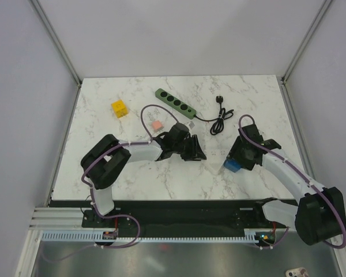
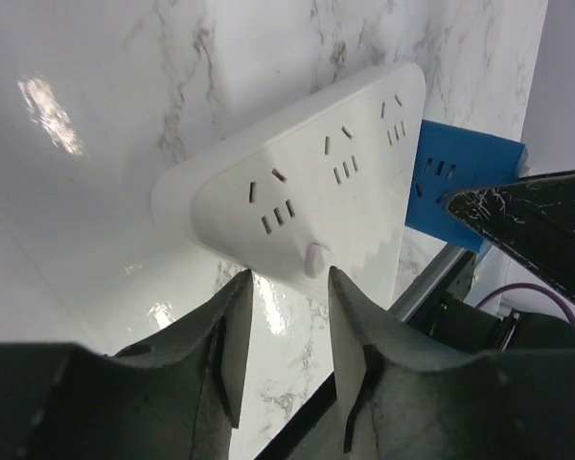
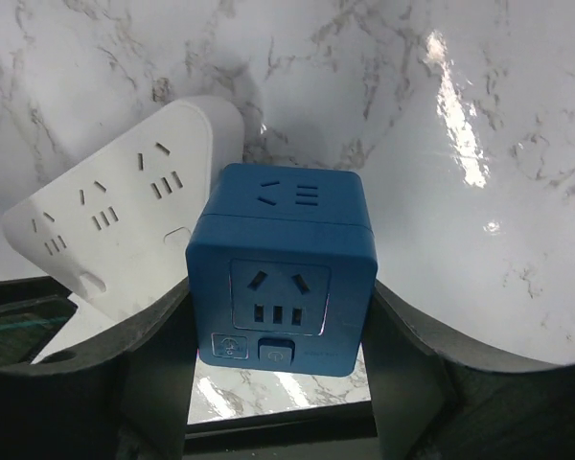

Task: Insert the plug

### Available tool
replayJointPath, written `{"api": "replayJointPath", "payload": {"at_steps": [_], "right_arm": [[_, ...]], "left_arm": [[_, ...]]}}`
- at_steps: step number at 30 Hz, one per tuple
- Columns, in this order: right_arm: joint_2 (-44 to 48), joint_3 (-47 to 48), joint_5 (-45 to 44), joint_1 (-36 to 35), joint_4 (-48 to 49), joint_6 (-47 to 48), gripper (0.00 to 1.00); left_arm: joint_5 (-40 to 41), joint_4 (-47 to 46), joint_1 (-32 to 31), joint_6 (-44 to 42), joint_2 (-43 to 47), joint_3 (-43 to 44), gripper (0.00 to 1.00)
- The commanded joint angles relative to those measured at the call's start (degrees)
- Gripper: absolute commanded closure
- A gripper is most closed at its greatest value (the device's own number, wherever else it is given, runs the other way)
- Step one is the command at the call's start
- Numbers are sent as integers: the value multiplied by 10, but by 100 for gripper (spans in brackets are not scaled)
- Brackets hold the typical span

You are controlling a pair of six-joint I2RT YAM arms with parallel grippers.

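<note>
The black plug lies on its coiled cable at the back of the marble table, next to a green power strip. No gripper holds it. My left gripper is open by a narrow gap with table and the edge of a white power strip showing between its fingers. Its tips are at the near edge of that white power strip. My right gripper is shut on a blue cube socket, one finger against each side. The cube rests against the white strip's far end.
A yellow block and a small pink block sit at the back left. The white strip and blue cube lie between the two arms in the top view. Grey walls close off the table's sides.
</note>
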State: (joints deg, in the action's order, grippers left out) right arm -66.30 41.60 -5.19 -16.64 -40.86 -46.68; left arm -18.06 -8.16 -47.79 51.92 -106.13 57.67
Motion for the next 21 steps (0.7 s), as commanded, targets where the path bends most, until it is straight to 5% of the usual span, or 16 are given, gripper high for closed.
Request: {"api": "replayJointPath", "payload": {"at_steps": [1,7,13,16,19,21], "right_arm": [[-33,25,-6,-1,40,25,100],[-101,147,-112,9,-81,170,100],[-146,251,41,9,-109,294,100],[-158,273,75,9,-115,314,100],[-172,275,84,9,-115,324,100],[-190,275,100,9,-116,342,100]], "left_arm": [[15,51,9,-47,16,27,54],[45,135,16,-69,72,31,40],[66,209,38,-127,212,17,32],[58,240,59,-168,281,-2,23],[62,268,74,-218,337,-14,1],[83,292,80,-241,357,-22,0]]}}
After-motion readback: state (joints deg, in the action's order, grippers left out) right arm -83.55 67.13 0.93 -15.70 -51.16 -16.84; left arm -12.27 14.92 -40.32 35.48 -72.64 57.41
